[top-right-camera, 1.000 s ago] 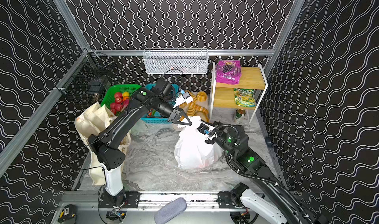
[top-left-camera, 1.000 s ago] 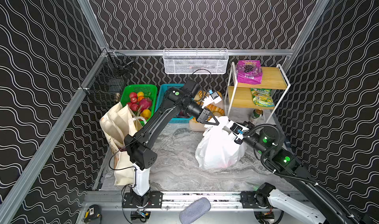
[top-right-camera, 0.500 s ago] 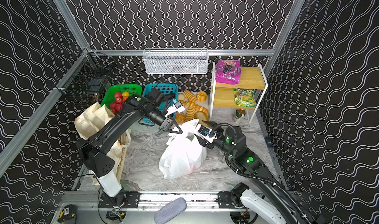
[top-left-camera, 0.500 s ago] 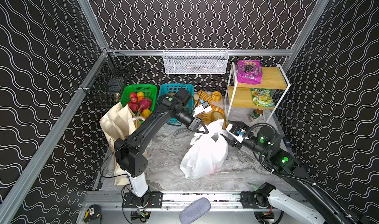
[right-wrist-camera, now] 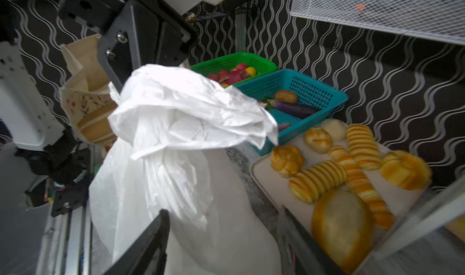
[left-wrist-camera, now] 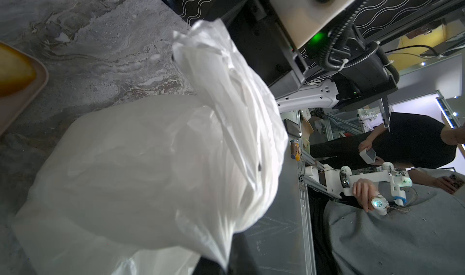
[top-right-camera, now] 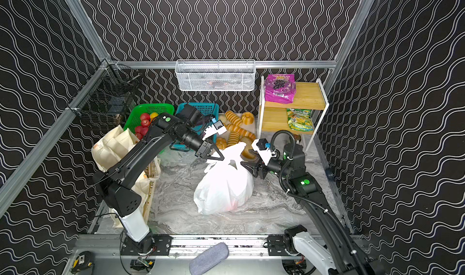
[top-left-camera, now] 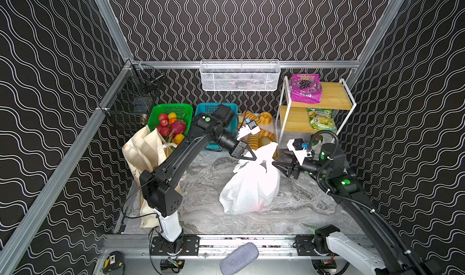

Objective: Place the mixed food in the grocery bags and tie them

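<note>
left claw (top-left-camera: 249,157) at plastic bag (top-left-camera: 251,188) top | right claw (top-left-camera: 276,158) just right of it | bag on table (top-left-camera: 206,175) | bread tray (right-wrist-camera: 259,171) behind both claws | tote (top-left-camera: 143,148) well left of left claw | shelf (top-left-camera: 329,98) behind right claw

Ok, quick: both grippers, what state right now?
Left gripper: closed on the top of the thin white crinkly plastic bag.
Right gripper: open, holding nothing.

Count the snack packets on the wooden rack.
2. The purple grape-print packet lies on the top shelf; the green-and-yellow packet lies on the lower shelf. More could be hidden inside the white plastic bag.
</note>
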{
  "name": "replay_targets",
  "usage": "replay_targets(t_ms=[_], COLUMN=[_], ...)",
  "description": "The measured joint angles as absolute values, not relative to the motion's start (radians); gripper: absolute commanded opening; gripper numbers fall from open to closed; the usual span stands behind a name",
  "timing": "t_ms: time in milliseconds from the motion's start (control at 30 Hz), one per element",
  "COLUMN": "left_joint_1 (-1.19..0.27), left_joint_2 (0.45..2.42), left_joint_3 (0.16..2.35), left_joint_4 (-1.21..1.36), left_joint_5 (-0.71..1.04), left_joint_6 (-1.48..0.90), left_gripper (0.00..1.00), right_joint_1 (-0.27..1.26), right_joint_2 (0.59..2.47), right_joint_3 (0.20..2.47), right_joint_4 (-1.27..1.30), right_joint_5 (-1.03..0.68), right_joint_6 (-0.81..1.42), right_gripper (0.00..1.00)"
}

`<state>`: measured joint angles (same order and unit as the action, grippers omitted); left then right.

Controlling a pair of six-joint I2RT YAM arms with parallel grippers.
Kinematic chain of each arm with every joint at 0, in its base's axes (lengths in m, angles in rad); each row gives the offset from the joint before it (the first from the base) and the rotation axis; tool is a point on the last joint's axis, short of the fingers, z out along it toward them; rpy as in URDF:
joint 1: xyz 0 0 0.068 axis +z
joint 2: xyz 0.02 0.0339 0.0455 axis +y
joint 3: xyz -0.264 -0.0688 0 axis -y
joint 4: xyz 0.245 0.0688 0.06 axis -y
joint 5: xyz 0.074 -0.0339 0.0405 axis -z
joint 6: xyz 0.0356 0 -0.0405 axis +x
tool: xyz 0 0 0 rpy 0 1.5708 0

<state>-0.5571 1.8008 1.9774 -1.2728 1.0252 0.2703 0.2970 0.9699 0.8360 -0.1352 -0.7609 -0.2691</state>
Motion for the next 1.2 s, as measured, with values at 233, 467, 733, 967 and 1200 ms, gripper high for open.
replay_targets(t_ms=[233,467,733,967,1200], left_joint_1=[-0.557,-0.557,-0.556,-0.559,-0.564], left_joint_2=[1.848,1.847,1.835,1.875,1.909], left_joint_3=[2.053,2.083,2.076,2.121,2.157], left_joint_4=[-1.373,-1.407,-1.378,-1.316,-1.247], left_joint_5=[1.052,1.074,1.047,1.025,1.038], left_joint_6=[0.36,0.393,0.369,0.315,0.262], left_gripper=[0.0,0.0,0.0,0.0,0.0], right_joint_1=[0.288,0.286,0.285,0.292,0.405], right_joint_2=[1.24,1.349,1.086,0.769,0.606], right_joint_3=[1.06,1.128,0.884,0.725,0.659], right_joint_4=[-0.258,-0.386,-0.173,-0.045,-0.063], right_joint_5=[-1.018,-1.131,-1.031,-0.744,-0.487], right_joint_6=[-0.426,-0.551,-0.373,-0.205,-0.121], right_gripper=[0.66,0.17,0.0,0.0,0.0])
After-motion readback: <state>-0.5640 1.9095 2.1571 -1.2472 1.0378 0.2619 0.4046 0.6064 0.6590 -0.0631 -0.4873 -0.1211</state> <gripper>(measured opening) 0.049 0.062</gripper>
